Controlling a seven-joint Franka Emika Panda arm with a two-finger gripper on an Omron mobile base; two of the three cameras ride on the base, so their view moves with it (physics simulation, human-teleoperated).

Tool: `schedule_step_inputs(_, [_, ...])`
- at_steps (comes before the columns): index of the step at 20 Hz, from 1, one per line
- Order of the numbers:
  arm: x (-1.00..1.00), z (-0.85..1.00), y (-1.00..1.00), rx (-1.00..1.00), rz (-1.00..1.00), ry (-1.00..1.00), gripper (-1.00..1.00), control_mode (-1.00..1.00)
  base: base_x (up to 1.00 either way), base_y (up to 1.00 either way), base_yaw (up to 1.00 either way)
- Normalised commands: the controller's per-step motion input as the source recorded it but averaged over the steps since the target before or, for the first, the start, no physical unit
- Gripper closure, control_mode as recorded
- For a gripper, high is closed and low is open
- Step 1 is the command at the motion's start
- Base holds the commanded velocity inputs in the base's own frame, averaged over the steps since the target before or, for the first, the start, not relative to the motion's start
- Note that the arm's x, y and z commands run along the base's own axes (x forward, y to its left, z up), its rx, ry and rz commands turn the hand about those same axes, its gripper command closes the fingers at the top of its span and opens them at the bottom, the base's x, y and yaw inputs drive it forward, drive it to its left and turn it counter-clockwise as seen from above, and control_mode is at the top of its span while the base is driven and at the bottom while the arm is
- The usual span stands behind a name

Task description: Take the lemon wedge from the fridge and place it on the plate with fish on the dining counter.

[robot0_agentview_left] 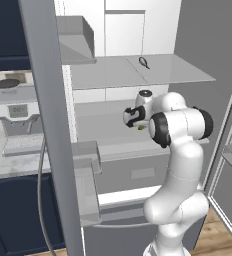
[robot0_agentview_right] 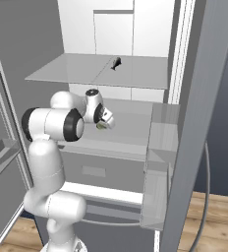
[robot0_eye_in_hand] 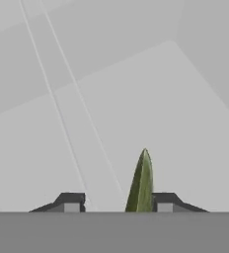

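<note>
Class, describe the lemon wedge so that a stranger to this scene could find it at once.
Start at the open fridge with its white interior and find the lower grey shelf. There, by the robot's gripper, lies the lemon wedge, a tiny olive-green pointed sliver. The small dark curled object on the shelf above is not it.

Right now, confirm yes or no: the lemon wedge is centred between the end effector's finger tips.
No: in the hand view the lemon wedge stands against one finger tip, leaving a gap to the other.
</note>
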Motion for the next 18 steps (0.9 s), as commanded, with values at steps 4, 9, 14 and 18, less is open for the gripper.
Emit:
schedule_step_inputs(4, [0.00, 0.00, 0.00, 0.00, 0.00, 0.00, 1.00, -1.00, 0.00, 0.00, 0.00])
schedule_step_inputs(9, [-0.27, 0.11, 0.00, 0.00, -0.03, -0.01, 1.00, -1.00, 0.00, 0.00, 0.00])
schedule_step_inputs(14, [-0.92, 0.78, 0.00, 0.00, -0.04, -0.06, 1.00, -1.00, 0.00, 0.00, 0.00])
schedule_step_inputs(18, [-1.00, 0.76, 0.00, 0.00, -0.05, 0.00, 1.00, -1.00, 0.00, 0.00, 0.00])
